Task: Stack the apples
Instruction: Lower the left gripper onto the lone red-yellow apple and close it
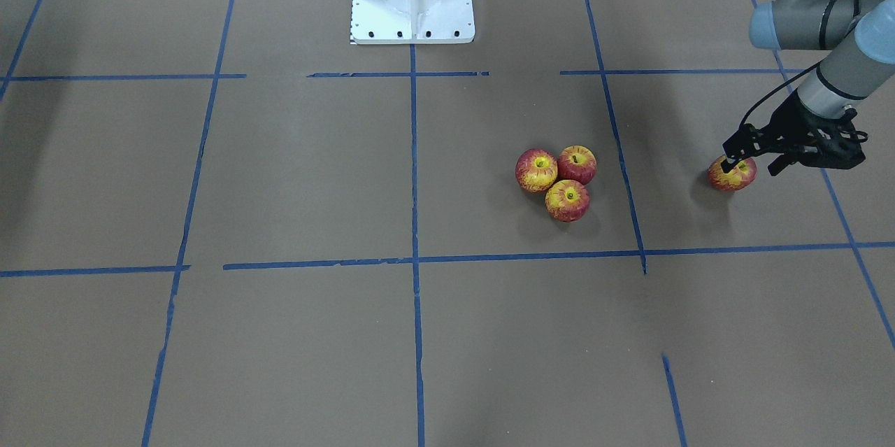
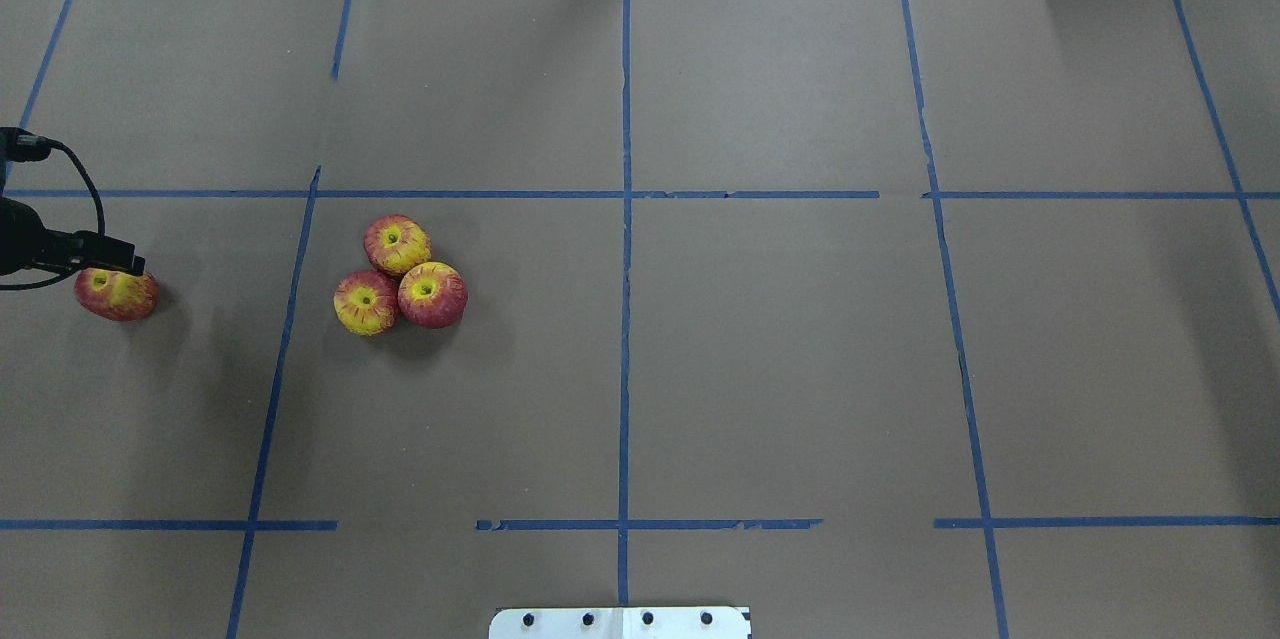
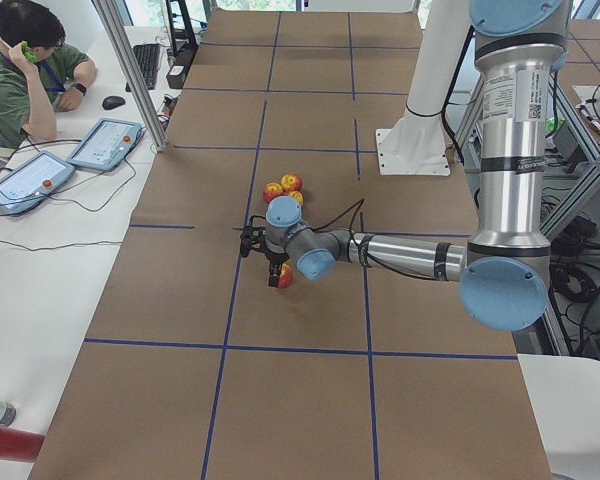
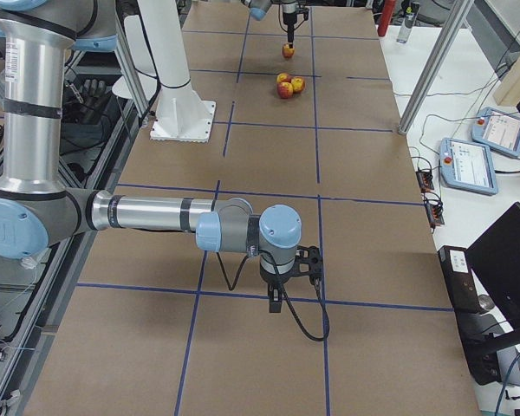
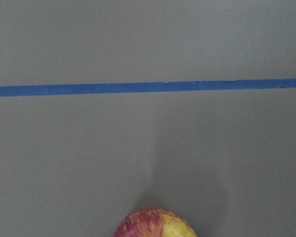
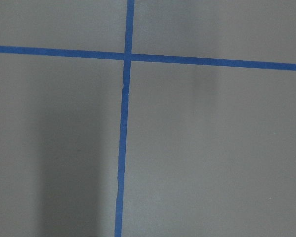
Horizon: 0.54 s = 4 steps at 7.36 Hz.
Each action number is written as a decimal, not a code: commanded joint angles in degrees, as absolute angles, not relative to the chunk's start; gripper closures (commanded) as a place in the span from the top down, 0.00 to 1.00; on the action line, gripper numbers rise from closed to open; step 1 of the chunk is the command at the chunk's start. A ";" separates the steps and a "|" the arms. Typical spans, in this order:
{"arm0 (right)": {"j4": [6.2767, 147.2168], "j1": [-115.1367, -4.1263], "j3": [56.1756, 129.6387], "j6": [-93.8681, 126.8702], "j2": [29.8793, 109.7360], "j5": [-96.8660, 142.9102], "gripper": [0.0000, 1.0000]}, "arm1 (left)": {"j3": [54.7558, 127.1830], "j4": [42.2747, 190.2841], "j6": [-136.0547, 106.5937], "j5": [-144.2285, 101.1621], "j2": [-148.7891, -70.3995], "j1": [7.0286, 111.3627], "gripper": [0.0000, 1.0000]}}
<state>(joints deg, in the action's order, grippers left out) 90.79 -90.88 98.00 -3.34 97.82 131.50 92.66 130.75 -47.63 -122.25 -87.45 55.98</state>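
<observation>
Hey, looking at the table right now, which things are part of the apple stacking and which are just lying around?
Part of the job:
three clustered apples
lone apple
left gripper, open at the lone apple

Just there:
right gripper, far from the fruit
white robot base
blue tape lines
tablets on the side desk

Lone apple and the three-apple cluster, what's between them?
Overhead view: between the lone apple and the cluster, only bare table crossed by one blue tape line.
</observation>
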 commanded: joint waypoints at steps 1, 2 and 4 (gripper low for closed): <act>90.79 -90.88 98.00 -3.34 97.82 131.49 1.00 | 91.41 130.87 -47.73 -120.32 -87.45 55.20 1.00; 90.79 -90.88 98.00 -3.34 97.82 131.48 1.00 | 90.88 130.87 -47.72 -120.32 -87.45 54.15 1.00; 90.79 -90.88 98.00 -3.34 97.82 131.49 1.00 | 90.44 130.78 -47.55 -120.41 -87.45 53.18 1.00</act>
